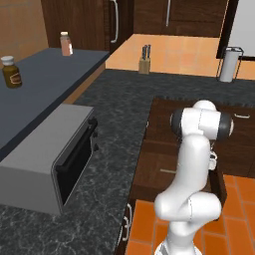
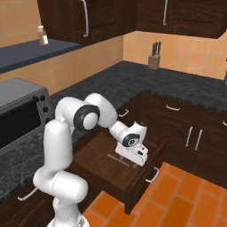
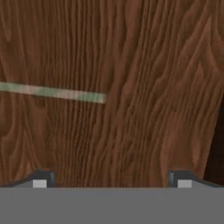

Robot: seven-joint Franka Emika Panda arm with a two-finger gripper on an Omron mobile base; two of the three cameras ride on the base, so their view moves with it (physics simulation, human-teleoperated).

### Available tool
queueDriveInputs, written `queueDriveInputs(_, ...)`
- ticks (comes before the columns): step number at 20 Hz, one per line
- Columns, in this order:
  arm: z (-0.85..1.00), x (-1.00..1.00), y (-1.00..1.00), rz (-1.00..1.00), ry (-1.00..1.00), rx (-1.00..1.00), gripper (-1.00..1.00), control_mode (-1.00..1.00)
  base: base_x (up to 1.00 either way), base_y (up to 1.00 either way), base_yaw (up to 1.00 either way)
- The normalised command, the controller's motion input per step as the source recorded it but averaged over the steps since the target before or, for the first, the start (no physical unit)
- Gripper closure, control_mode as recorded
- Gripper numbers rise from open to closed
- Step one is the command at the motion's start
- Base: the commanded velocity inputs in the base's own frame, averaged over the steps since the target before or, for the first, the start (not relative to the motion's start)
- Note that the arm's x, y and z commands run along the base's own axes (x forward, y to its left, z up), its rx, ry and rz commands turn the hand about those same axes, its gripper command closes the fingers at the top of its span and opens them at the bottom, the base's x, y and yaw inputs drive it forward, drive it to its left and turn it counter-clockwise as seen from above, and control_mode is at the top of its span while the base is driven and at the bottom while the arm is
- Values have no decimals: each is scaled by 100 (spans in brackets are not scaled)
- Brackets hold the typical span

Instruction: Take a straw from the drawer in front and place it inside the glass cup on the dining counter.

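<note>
While the arm bends low over the pulled-out drawer (image 2: 116, 170), the gripper (image 2: 141, 156) hangs just above its wooden floor, and in the hand view its two fingertips (image 3: 40, 180) stand wide apart with bare wood grain between them, clamped on nothing. Ahead of the fingers and off toward one side lies the straw (image 3: 52, 92), a thin pale stick flat on the drawer bottom, running out past the edge of that view; from the right base view it (image 2: 118, 160) shows as a faint pale line just beside the hand, toward the robot's body. Nothing sits between the fingers and the straw. Close on the hand's far side is the drawer's front wall with its small silver handle (image 2: 152, 174), and beyond that the orange tiled floor (image 2: 177, 195). Around the drawer runs the black speckled counter (image 1: 119, 109). Well away from the gripper stand a grey microwave (image 1: 55, 154), a knife block (image 2: 154, 60) against the far wall, a paper towel roll (image 1: 229, 63), and two small jars, one (image 1: 11, 72) dark and one (image 1: 65, 44) pinkish, on a dark shelf (image 1: 45, 79).
</note>
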Motion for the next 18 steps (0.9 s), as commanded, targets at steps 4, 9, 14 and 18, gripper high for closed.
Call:
queueDriveInputs(4,60,-9,67,24,-6,0,-100,-100,0,0,0)
queueDriveInputs(9,12,15,52,42,-1,-6,-100,-100,0,0,0)
queueDriveInputs(14,-14,26,4,35,-1,-12,-100,-100,0,0,0)
queueDriveInputs(18,-31,18,1,27,0,-2,-100,-100,0,0,0)
